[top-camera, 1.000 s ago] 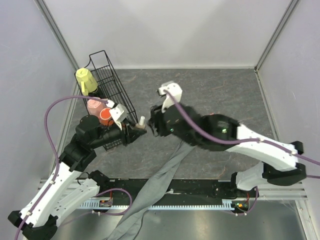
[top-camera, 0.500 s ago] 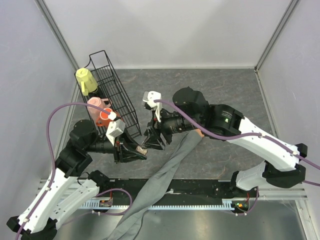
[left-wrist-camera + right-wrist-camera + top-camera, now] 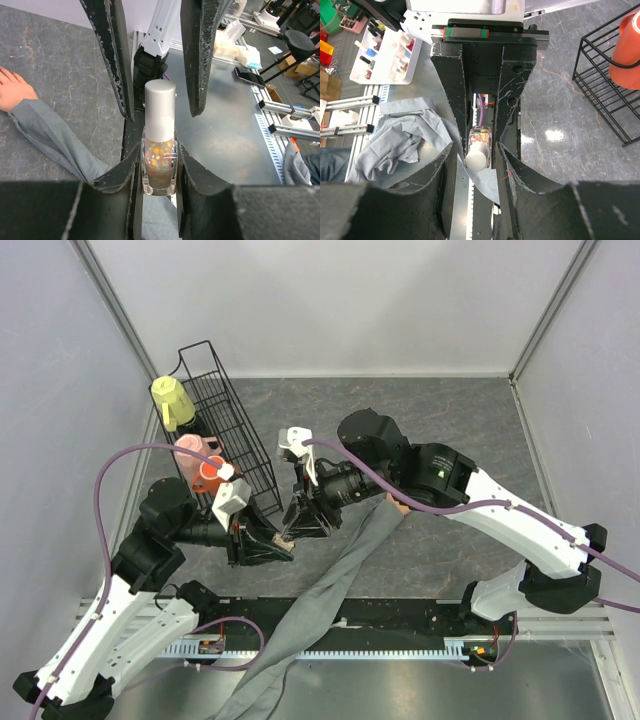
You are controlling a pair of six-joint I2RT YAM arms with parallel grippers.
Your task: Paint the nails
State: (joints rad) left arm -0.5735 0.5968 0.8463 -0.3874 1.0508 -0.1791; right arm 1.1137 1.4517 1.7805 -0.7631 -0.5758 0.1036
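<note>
Left gripper point(image 3: 159, 172): clamped tight on the glass body of the nail polish bottle, one finger pressed to each flat side.
Right gripper point(image 3: 477, 147): jaws parted, one finger on either side of the cap; the left wrist view shows a narrow gap on both sides, so it has hold of nothing.
Nail polish bottle point(image 3: 159, 165): clear glass with orange and yellow glitter flecks, held above the table between the two arms, cap end pointing at the right gripper.
Cap point(image 3: 160, 112): silvery white, seated on the bottle.
Mannequin hand point(image 3: 14, 92): peach, lying flat on the table, apart from the bottle; from above only a sliver shows under the right arm.
Nails: on that hand, but hidden or too small to make out in any view.
Sleeve point(image 3: 325, 605): grey, running from the hand back over the near table edge.
Table point(image 3: 450, 430): dark grey, marbled.
Wire rack point(image 3: 225, 410): black, at the far left, holding a yellow cup point(image 3: 172, 400), a pink cup point(image 3: 190, 448) and an orange cup point(image 3: 212, 472).
</note>
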